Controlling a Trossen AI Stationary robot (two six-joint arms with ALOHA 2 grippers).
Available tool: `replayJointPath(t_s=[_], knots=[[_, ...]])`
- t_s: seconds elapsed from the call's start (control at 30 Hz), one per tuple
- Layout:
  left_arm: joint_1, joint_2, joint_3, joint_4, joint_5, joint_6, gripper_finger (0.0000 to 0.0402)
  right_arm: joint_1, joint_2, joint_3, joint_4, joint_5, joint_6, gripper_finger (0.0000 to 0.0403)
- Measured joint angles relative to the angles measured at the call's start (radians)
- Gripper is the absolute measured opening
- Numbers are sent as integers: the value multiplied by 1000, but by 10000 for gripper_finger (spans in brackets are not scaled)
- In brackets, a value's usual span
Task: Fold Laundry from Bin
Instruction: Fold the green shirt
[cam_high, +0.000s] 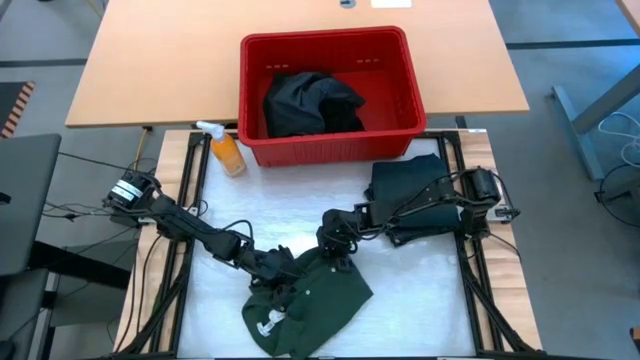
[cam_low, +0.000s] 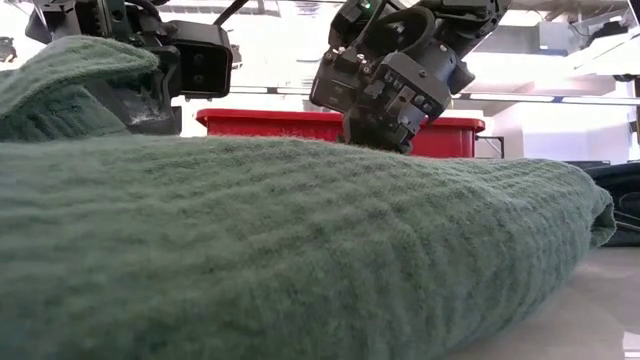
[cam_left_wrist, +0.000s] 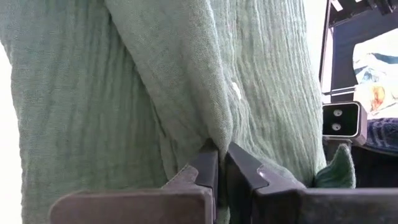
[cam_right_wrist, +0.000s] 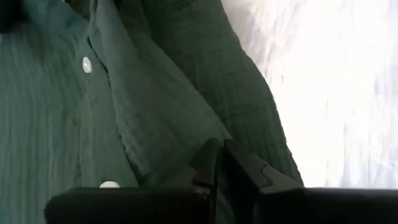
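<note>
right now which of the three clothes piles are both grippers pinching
The green shirt at the table's front: the left gripper and right gripper are both shut on it. The dark garment sits in the red bin, and the folded dark piece lies untouched.

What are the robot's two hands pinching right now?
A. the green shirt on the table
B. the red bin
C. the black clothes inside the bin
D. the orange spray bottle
A: both wrist views show each hand's fingers closed on a fold of the green shirt, with the left hand and right hand down on its top edge, away from the red bin.
</note>
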Motion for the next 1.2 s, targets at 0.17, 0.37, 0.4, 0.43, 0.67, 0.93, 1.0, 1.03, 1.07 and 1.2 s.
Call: replayJointPath(t_s=[0.17,0.37,0.4,0.43,0.67,0.93,1.0,1.03,1.07,1.2], knots=[[0,0,0,0,0,-1,1,-7,0,0,-18,-3,-16,13],[7,-1,0,-1,29,1,1,-50,-54,0,-15,8,3,12],[8,-3,0,-3,38,0,0,-61,-67,0,-14,18,8,12],[8,-8,0,-9,42,0,0,-71,-81,0,-17,27,11,12],[10,-60,2,-54,-7,4,0,-121,-121,2,-42,-97,45,16],[13,-66,2,-72,-17,2,0,-74,-58,2,-45,-158,-61,145],[13,-65,2,-71,-16,2,0,-82,-50,2,-57,-145,-57,171],[13,-65,2,-71,-16,2,0,-86,-50,2,-65,-137,-52,182],[13,-65,2,-71,-15,1,0,-91,-50,2,-70,-131,-47,189],[13,-65,2,-70,-9,-1,0,-100,-50,2,-69,-128,-46,196]])
